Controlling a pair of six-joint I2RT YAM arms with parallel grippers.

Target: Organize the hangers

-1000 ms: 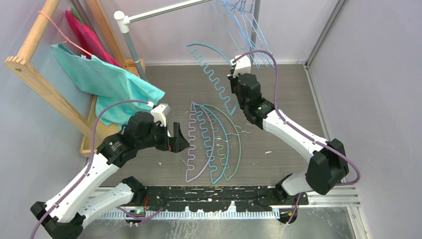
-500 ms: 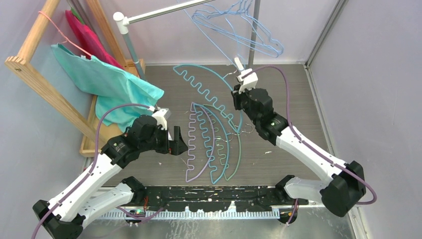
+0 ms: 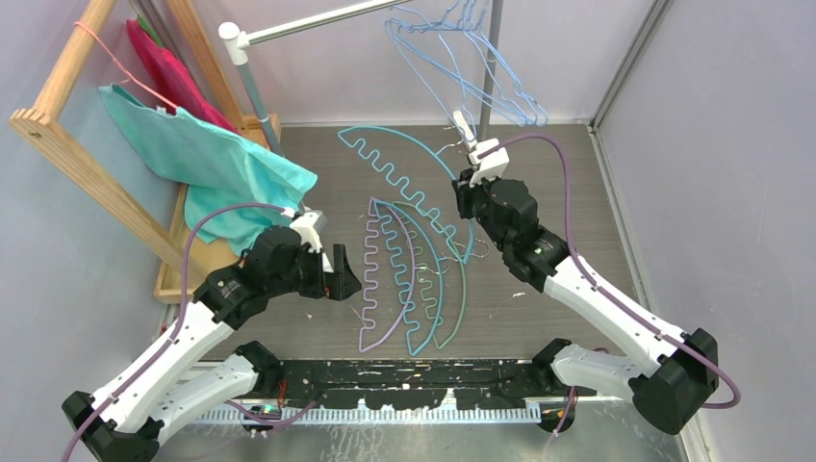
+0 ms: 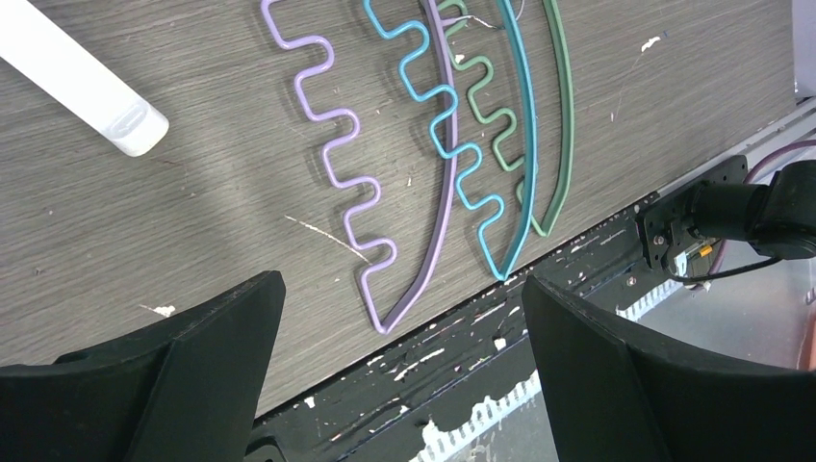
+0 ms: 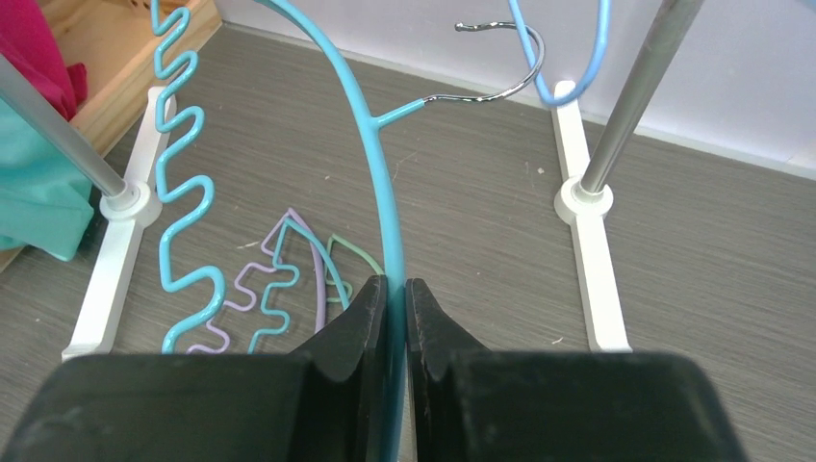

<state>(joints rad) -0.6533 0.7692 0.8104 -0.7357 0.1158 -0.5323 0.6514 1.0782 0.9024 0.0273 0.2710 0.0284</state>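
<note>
My right claw (image 5: 390,289) is clenched on the arch of the teal hanger (image 5: 383,192), holding it up off the table (image 5: 731,289). Its arch runs ahead of the fingers, and its wavy bar hangs to their left. The metal hook (image 5: 500,87) sits ahead and slightly right of the claw, just beside the low loop of the light-blue hangers (image 3: 462,48) that hang on the rail (image 3: 318,19). I cannot tell whether hook and loop touch.

My left claw (image 4: 402,282) is spread wide and holds nothing as it hovers above the table. Three hangers lie there, nested side by side. The lavender hanger (image 4: 336,166) has its tip between the fingers. The turquoise hanger (image 4: 528,135) is ahead, towards the right finger, and the green hanger (image 4: 566,96) is furthest right.

Well to the left of that claw stands the wooden rack (image 3: 87,164). A teal cloth (image 3: 202,154) and a magenta cloth (image 3: 164,67) hang from it.
</note>
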